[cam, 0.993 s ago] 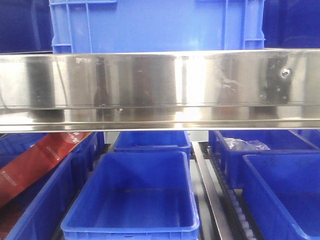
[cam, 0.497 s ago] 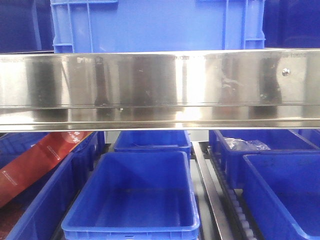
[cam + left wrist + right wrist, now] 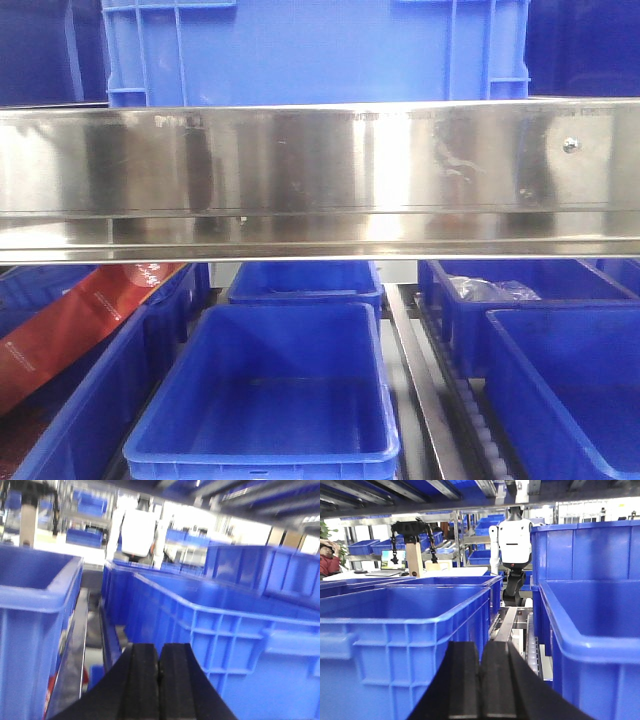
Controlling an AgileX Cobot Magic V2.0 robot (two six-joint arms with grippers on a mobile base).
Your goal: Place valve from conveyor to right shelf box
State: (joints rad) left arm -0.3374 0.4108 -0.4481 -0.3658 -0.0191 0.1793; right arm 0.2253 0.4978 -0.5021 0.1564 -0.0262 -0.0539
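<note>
grippers come first in both wrist views: the left gripper (image 3: 159, 680) and the right gripper (image 3: 481, 685) each have their black jaws pressed flat together with nothing between them, clenched on air. just past the left one stands a blue bin (image 3: 240, 630) with a ribbed wall; past the right one, a blue box (image 3: 405, 630) to one side and the right shelf box (image 3: 600, 645) to the other, a roller track (image 3: 507, 622) running between them. farther back stands a white humanoid figure (image 3: 512, 540).

from the front view, an empty blue tray (image 3: 270, 390) sits below a steel shelf beam (image 3: 320, 180), with a red packet (image 3: 70, 330) off to one side.

no valve shows in any view, so the pick is not yet begun. a valve is likely heavy, rigid metal, perhaps slick; gripping across its body rather than the handle seems safest.
</note>
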